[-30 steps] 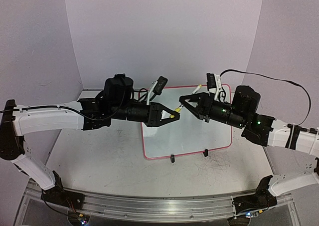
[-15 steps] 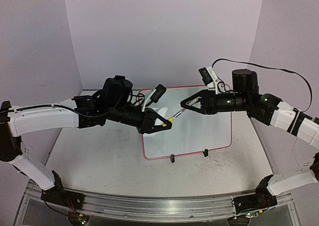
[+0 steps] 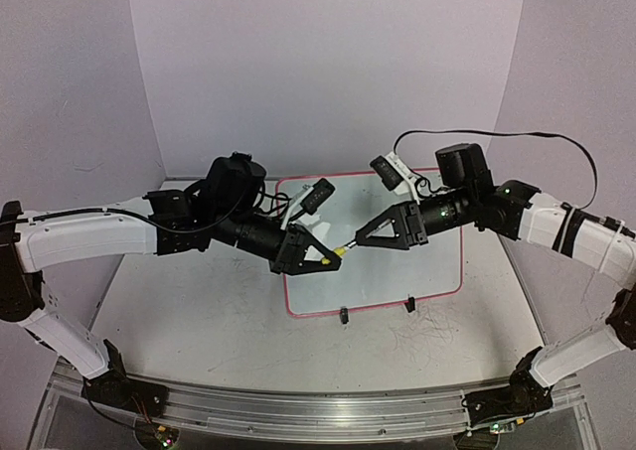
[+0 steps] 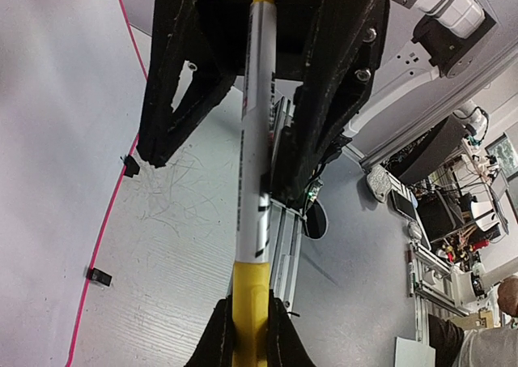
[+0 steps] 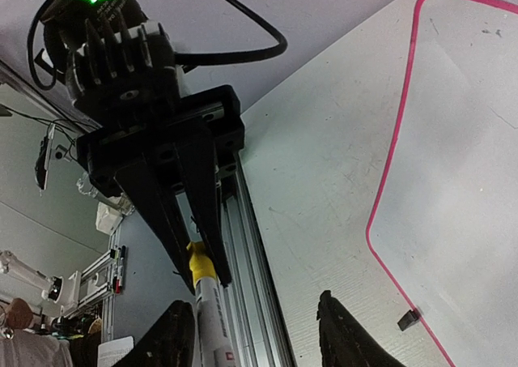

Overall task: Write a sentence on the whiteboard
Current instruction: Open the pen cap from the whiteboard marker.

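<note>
Left gripper (image 3: 331, 259) is clamping the marker (image 4: 252, 140) above the whiteboard (image 3: 397, 276), which is lying at the table's (image 3: 199, 321) far middle, no sentence showing. Right gripper (image 3: 362, 240) is straddling the marker's free end, jaws open. I am judging it needs centring before closing.

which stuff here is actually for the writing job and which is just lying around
For the job: whiteboard, marker, left hand, right hand.
Just there: table, black cable, metal rail.
</note>
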